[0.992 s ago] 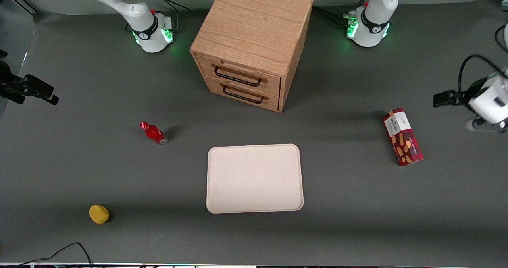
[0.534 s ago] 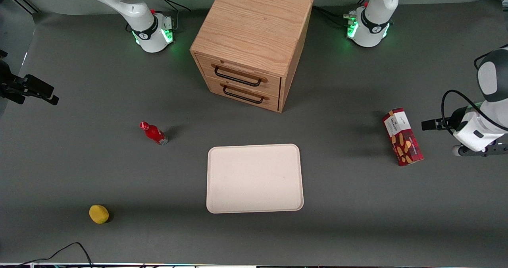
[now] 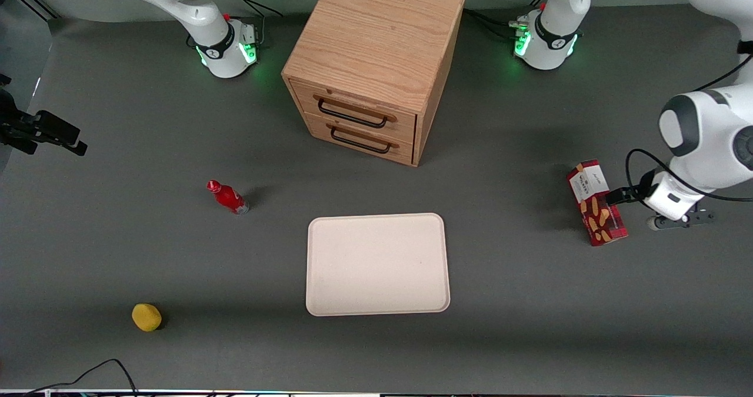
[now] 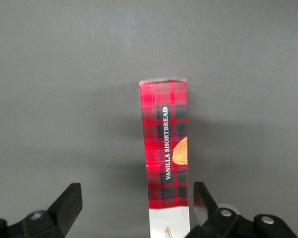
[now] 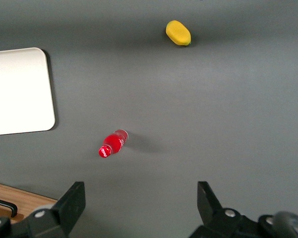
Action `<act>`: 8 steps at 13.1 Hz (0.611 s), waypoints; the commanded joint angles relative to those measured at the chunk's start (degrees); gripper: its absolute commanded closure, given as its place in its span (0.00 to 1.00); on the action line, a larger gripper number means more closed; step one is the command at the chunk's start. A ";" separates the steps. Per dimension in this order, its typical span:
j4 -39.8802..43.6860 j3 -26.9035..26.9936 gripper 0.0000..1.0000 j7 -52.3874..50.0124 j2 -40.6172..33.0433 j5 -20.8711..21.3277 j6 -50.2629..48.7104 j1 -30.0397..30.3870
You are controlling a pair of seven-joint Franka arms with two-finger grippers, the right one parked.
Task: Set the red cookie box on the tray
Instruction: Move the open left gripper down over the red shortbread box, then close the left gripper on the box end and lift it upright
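Observation:
The red cookie box (image 3: 596, 203) lies on the grey table toward the working arm's end, white label end farther from the front camera. The cream tray (image 3: 376, 264) lies flat and bare at the table's middle, well apart from the box. My left gripper (image 3: 619, 196) hangs close over the box, at its label end. In the left wrist view the gripper (image 4: 137, 197) is open, and the box's narrow plaid side (image 4: 164, 148) runs between the two fingers (image 4: 69, 204), close to one of them. Nothing is held.
A wooden two-drawer cabinet (image 3: 370, 73) stands farther from the front camera than the tray. A small red bottle (image 3: 228, 197) and a yellow object (image 3: 146, 317) lie toward the parked arm's end; both also show in the right wrist view.
My left gripper has moved in from the table's edge and come down over the cookie box. The box, tray and other objects have not moved.

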 commanded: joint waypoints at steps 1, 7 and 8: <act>-7.93 -0.01 0.00 -2.36 -2.51 -1.33 8.98 -0.77; -10.84 -0.81 0.03 -3.33 -1.28 -2.47 14.37 -1.13; -10.85 -0.81 0.04 -3.33 -1.28 -2.47 14.37 -1.13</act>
